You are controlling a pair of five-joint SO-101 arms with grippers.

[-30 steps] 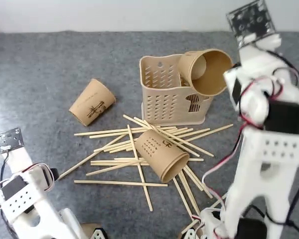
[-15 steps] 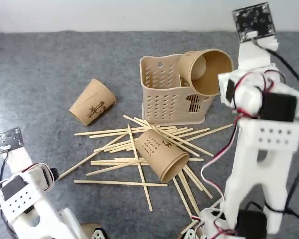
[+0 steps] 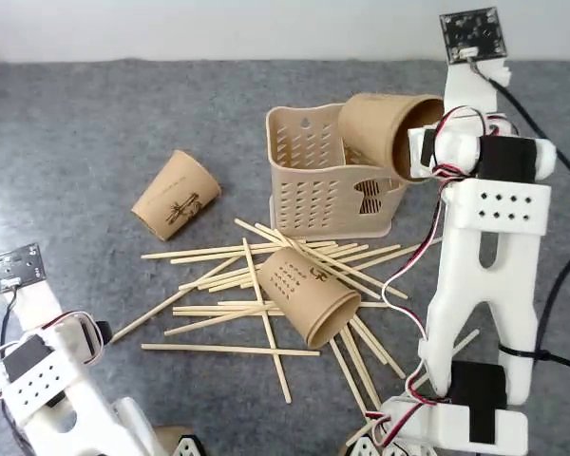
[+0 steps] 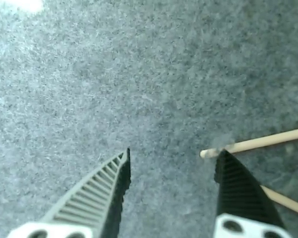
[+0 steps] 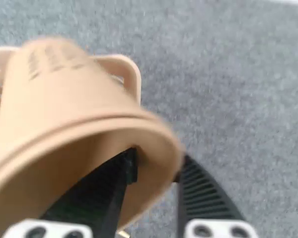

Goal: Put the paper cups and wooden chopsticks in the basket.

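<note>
My right gripper (image 5: pixel 156 166) is closing on the rim of a brown paper cup (image 5: pixel 74 129), one finger inside it and one outside. In the high view that cup (image 3: pixel 385 131) hangs tilted over the right end of the beige slotted basket (image 3: pixel 313 190). A second cup (image 3: pixel 176 194) lies on its side left of the basket. A third cup (image 3: pixel 309 294) lies on top of the scattered wooden chopsticks (image 3: pixel 237 309) in front of the basket. My left gripper (image 4: pixel 174 166) is open just above the grey mat, beside a chopstick tip (image 4: pixel 253 144).
The grey mat (image 3: pixel 95 123) covers the whole table. The right arm's white frame (image 3: pixel 484 266) stands tall at the right of the chopstick pile. The left arm's base (image 3: pixel 38 380) sits at the near left corner.
The right arm has swung upright and turned the cup, so its mouth now faces more to the side over the basket. The left arm has not moved.
</note>
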